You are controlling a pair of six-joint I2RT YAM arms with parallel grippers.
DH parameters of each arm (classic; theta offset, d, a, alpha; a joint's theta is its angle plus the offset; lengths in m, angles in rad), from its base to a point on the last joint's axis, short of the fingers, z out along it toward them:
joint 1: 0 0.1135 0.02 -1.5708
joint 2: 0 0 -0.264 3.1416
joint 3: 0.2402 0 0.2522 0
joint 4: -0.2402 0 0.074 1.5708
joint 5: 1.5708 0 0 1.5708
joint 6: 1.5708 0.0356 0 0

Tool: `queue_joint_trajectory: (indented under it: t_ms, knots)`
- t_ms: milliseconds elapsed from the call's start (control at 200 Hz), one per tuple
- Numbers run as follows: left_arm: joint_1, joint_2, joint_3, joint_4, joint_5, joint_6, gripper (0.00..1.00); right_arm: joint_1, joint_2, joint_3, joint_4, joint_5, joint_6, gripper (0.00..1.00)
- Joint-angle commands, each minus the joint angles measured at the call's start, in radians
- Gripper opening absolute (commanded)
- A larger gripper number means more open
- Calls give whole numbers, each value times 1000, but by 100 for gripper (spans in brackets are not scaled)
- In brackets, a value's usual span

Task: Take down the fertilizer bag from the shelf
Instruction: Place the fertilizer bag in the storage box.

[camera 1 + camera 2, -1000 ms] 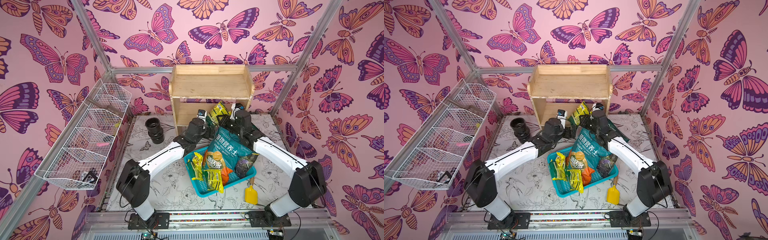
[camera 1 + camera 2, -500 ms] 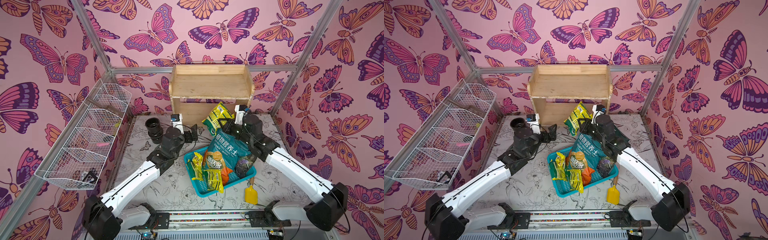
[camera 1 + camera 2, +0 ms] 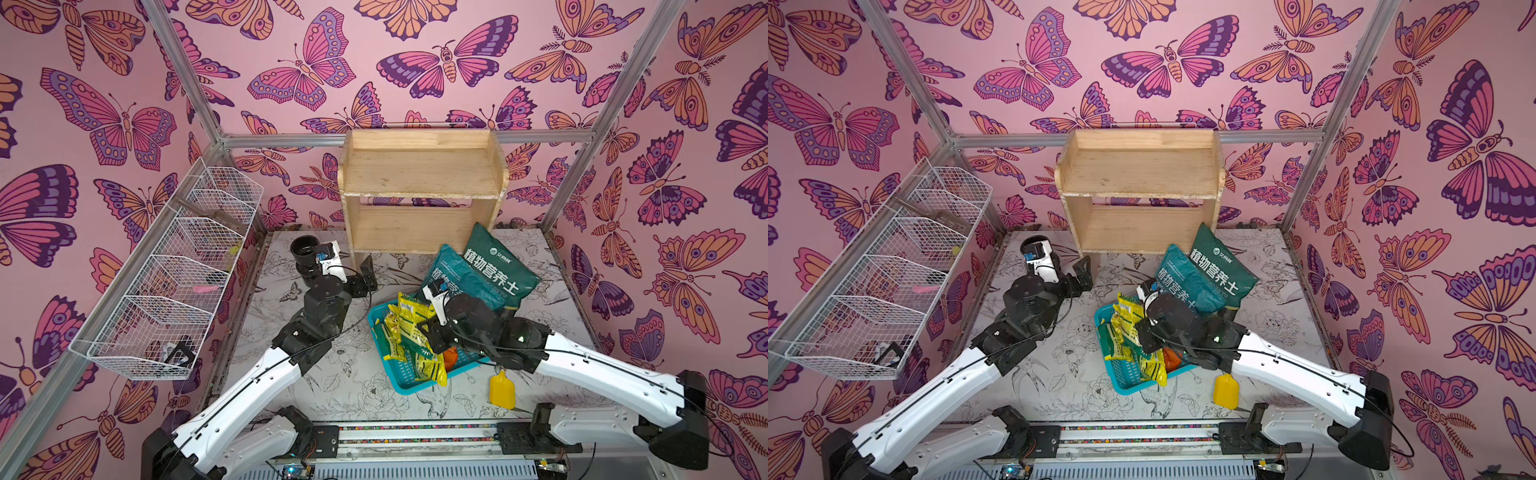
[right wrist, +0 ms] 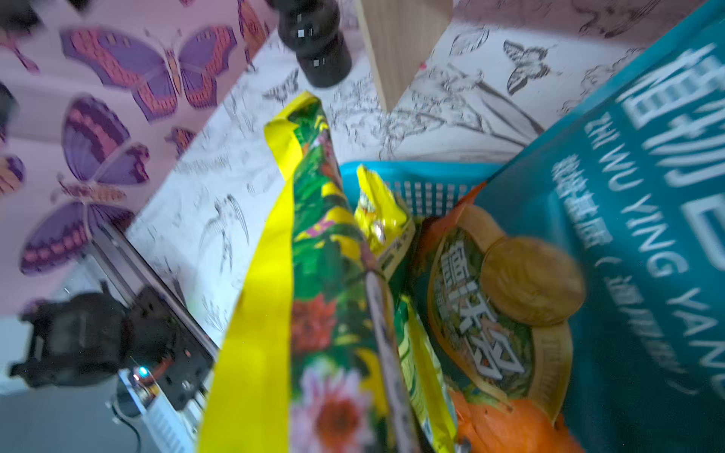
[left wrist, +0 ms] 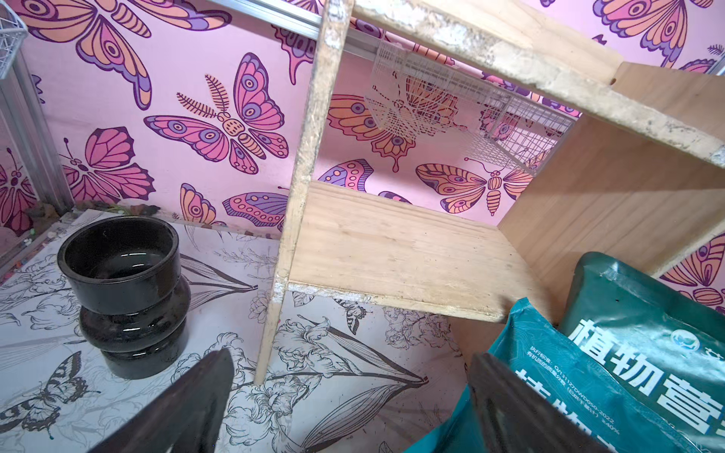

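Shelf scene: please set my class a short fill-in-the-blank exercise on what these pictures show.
Both tiers of the shelf are ___.
The right end effector grips a ___ bag.
The jaws of the left end effector stand ___.
The pot beside the shelf is ___.
Missing words: empty, yellow, open, black.

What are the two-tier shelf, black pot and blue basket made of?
Pale two-tier shelf: bare unpainted wood, grain showing, edges chipped. Black waisted pot: glossy, sharp highlights; glazed ceramic or plastic, unclear. Blue mesh-walled basket: moulded plastic, probably, from its uniform grid.
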Motion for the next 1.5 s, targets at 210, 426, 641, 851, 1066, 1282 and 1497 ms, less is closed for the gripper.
queue_joint_trajectory:
  t_ms: [210,426,641,851,1066,1282,1497]
  knots:
    - [6,-1,5,-5,-9,-8,100,29,-5,-83,138,68,-97,13]
    - [6,-7,-3,-12,-12,-14,100,30,72,-74,221,4,-125,11]
    - [7,-27,-5,-17,-33,14,100,31,70,-142,117,-34,-125,12]
    - [6,-27,-7,-16,-39,11,100,34,112,-254,32,-105,-118,12]
    - [7,-23,1,-17,-33,7,100,46,108,-285,14,-100,-107,13]
    - [6,-27,1,-17,-33,7,100,113,151,-270,-186,17,-100,9]
    - [6,-39,-11,-18,-33,-9,100,180,192,-223,-294,72,-88,8]
